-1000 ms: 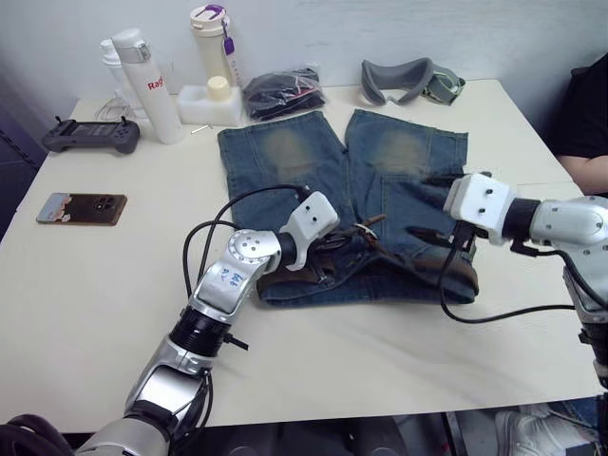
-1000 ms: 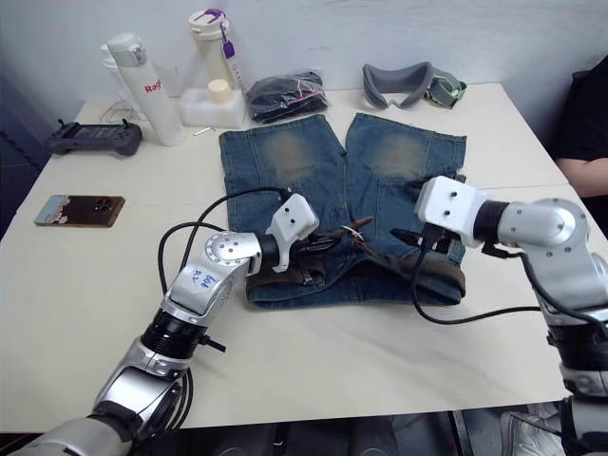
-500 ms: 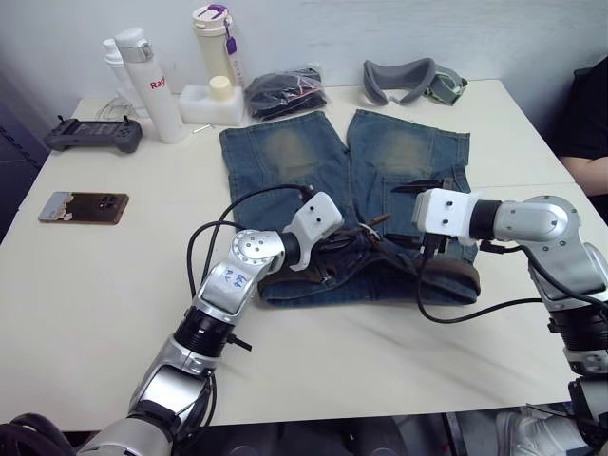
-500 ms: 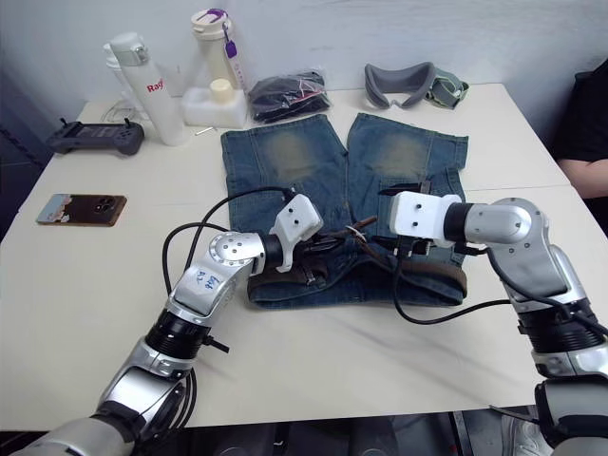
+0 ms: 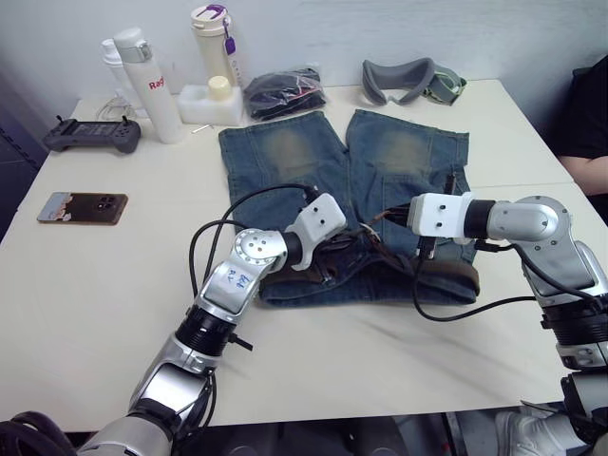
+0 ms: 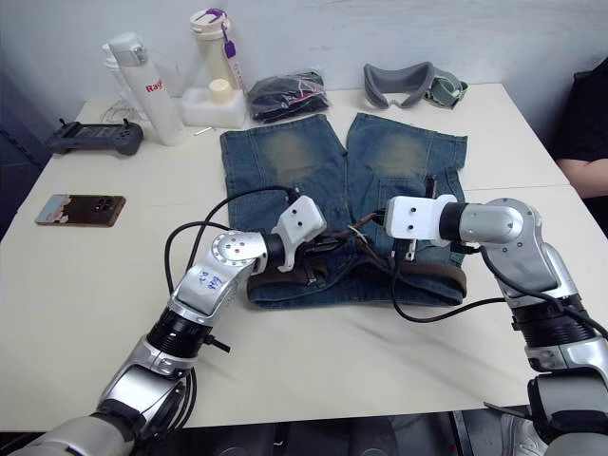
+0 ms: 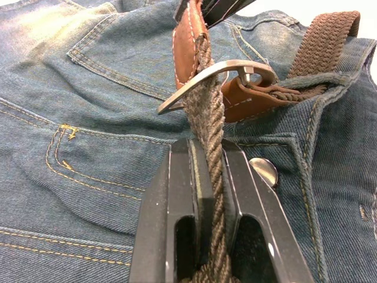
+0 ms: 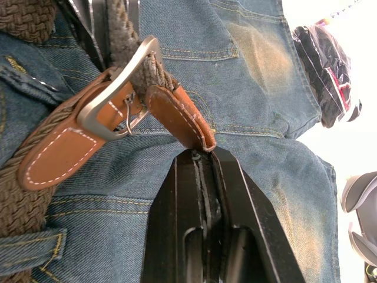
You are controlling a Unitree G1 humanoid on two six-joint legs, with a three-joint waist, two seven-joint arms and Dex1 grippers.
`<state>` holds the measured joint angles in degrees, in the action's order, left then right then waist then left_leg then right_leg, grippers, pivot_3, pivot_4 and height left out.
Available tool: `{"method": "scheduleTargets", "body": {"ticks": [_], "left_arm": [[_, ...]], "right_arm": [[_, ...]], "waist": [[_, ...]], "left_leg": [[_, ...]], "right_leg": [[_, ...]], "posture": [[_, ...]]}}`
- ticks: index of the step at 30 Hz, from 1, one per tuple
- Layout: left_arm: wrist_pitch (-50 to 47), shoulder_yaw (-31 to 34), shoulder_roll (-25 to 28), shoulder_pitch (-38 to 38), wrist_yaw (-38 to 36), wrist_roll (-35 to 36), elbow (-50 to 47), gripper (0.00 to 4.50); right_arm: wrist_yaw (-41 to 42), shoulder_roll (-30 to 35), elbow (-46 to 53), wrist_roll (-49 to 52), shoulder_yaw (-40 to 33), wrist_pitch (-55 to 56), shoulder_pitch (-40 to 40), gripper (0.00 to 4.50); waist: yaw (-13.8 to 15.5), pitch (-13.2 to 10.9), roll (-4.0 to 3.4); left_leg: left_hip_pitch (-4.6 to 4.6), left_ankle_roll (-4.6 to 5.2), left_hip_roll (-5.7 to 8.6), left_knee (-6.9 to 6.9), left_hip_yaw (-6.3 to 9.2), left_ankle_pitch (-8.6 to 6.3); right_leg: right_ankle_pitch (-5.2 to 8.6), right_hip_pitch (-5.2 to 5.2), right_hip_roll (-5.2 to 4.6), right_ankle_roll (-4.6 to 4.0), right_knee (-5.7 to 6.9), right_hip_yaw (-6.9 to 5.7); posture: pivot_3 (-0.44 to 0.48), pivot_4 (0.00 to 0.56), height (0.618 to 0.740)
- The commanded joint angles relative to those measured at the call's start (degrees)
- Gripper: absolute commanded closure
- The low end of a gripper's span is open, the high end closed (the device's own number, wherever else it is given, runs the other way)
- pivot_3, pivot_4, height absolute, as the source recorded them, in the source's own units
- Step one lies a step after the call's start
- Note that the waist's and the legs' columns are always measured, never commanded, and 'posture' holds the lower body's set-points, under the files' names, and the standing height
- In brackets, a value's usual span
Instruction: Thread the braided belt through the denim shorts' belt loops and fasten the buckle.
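The denim shorts (image 5: 285, 152) lie flat mid-table, waistband toward me. The braided belt (image 5: 456, 275) runs along the waistband, and one belt loop (image 7: 330, 81) crosses it in the left wrist view. My left gripper (image 7: 206, 147) is shut on the belt's braided strap just below the buckle (image 7: 218, 73). The strap passes up through the silver buckle frame. My right gripper (image 8: 203, 154) is shut on the tan leather tip (image 8: 177, 115) of the belt, just past the buckle (image 8: 115, 88). Both grippers meet over the shorts' fly, near the metal button (image 7: 263, 171).
A phone (image 5: 82, 207) and a game controller (image 5: 90, 135) lie at the left. Three bottles (image 5: 147, 85) and a white box (image 5: 209, 103) stand at the back, beside black bundled cloth (image 5: 283, 92) and a grey headset (image 5: 408, 81). A person's arm (image 5: 589, 142) is at the right edge.
My right gripper has moved left across the shorts to the buckle and shut on the belt's leather tip. The left gripper has kept its grip and place.
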<state>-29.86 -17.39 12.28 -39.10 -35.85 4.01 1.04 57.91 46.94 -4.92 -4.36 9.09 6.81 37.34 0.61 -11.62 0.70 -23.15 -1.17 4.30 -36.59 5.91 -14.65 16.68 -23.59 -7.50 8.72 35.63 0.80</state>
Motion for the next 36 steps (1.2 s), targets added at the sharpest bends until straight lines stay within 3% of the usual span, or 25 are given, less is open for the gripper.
{"method": "scheduleTargets", "body": {"ticks": [1,13,16,26,27,36], "left_arm": [[0.72,1.11,-0.80,-1.34,-0.30,0.98,-1.29,4.50],[0.26,0.96,-0.40,-1.12,0.25,-0.10,-1.66,4.50],[-1.82,3.74,-1.21,-1.24,1.04,2.20,-2.67,4.50],[-8.76,10.82,3.62,-2.00,-3.84,10.79,-8.47,0.28],[-9.45,11.91,4.86,-2.01,-4.58,11.87,-9.31,0.10],[-11.74,14.57,11.58,-0.56,-8.46,16.92,-11.68,0.10]], "right_arm": [[0.77,0.16,0.85,0.36,-0.30,2.65,1.16,4.43],[0.79,1.15,-2.92,-0.72,-1.11,6.71,0.92,4.43],[-0.11,1.92,-4.58,-1.73,-1.47,7.82,1.03,4.43],[-1.13,2.95,-6.83,-1.97,-2.03,10.42,0.88,4.50],[-1.12,3.52,-7.12,-1.93,-2.41,10.85,0.91,4.50],[-0.76,10.85,-12.85,-1.38,-5.99,16.34,3.32,4.50]], "waist": [[-0.05,0.00,0.00],[-0.25,0.00,0.00],[-0.37,0.00,0.00],[-0.76,0.00,0.00],[-0.75,0.00,0.00],[-0.64,0.00,0.00]], "left_leg": [[0.00,0.00,0.00,0.00,0.00,0.00],[0.00,0.00,0.00,0.00,0.00,0.00],[0.00,0.00,0.00,0.00,0.00,0.00],[0.01,-0.01,-0.01,0.00,0.00,0.01],[0.01,-0.01,-0.01,0.00,0.00,0.01],[0.00,-0.01,0.00,0.00,-0.01,0.00]], "right_leg": [[0.00,0.00,0.00,0.00,0.00,0.00],[0.00,0.00,0.00,0.00,0.00,0.00],[0.00,0.00,0.00,0.00,0.00,0.00],[0.00,-0.01,0.01,0.00,0.01,0.01],[0.00,-0.01,0.01,0.00,0.01,0.01],[0.00,0.02,-0.01,0.00,-0.01,0.03]], "posture": [[0.000,0.150,0.740],[0.000,0.150,0.740],[0.000,0.150,0.740],[0.000,0.150,0.740],[0.000,0.150,0.740],[0.000,0.150,0.740]]}}
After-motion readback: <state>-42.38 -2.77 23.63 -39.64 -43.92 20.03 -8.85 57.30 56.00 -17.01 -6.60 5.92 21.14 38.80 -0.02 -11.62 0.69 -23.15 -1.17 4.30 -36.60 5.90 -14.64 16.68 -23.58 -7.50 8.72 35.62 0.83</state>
